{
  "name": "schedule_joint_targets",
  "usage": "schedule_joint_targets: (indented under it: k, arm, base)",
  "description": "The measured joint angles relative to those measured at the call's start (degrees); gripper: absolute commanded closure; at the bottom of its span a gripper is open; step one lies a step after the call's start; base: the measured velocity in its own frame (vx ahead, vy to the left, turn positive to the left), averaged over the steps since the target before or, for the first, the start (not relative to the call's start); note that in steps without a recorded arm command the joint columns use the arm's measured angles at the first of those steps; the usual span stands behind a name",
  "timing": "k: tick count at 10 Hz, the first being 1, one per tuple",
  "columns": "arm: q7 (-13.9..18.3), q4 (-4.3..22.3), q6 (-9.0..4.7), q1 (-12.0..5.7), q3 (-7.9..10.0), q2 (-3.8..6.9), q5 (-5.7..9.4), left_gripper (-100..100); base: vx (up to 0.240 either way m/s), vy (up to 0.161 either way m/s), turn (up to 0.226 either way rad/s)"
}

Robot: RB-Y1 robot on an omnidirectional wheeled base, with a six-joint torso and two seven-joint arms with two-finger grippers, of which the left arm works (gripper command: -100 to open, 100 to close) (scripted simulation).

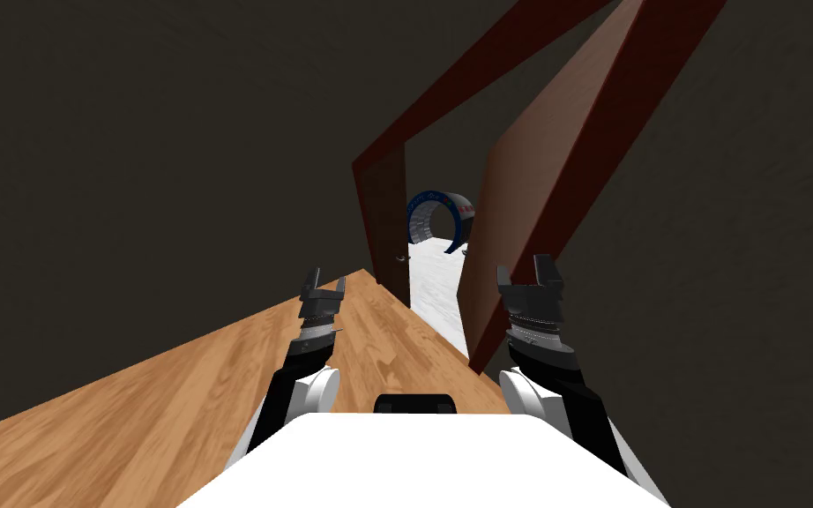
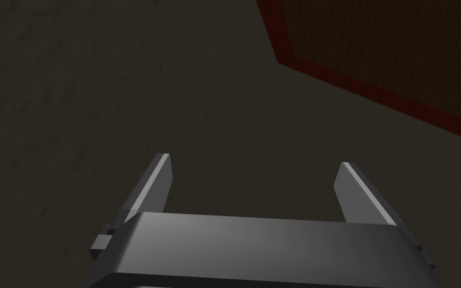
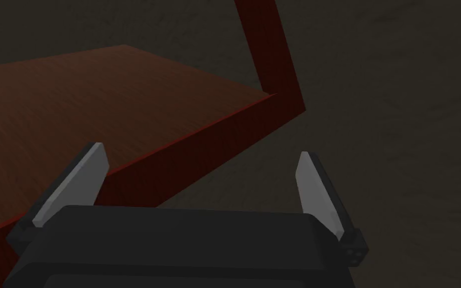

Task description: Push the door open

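**Operator:** What room do I have?

**Spotter:** Dark walls close you in on both sides. The wooden floor runs as a lane to the doorway ahead of you.

**Operator:** And the door?

**Spotter:** The brown door stands ajar on your right of the opening, the frame's dark red post on its near side. The dark red frame bounds the left side. Between them you have a narrow gap, with white ground and a blue ring beyond it.

**Operator:** My hands?

**Spotter:** Your right gripper is just beside the frame's right post, fingers spread and holding nothing. I cannot tell whether it touches. Your left gripper hangs over the floor near the frame, fingers spread too.
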Motion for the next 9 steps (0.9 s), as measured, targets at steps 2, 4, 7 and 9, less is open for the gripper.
schedule_joint_targets:
  k: [2, 4, 7, 9]
  arm:
    - [0.2, 2.0, -0.36, -0.86, -0.43, 0.55, -0.29, -100]
    - [0.3, 4.4, -0.86, -1.96, -0.93, 1.12, -0.62, -100]
    - [0.7, 8.3, -2.23, -3.21, -1.81, 1.96, -1.14, -100]
    - [0.8, 10.9, -2.91, -4.14, -2.71, 2.42, -1.65, -100]
  base:
    - [0.120, 0.047, -0.023]
    - [0.119, 0.038, -0.020]
    - [0.137, 0.048, -0.023]
    - [0.120, 0.055, -0.025]
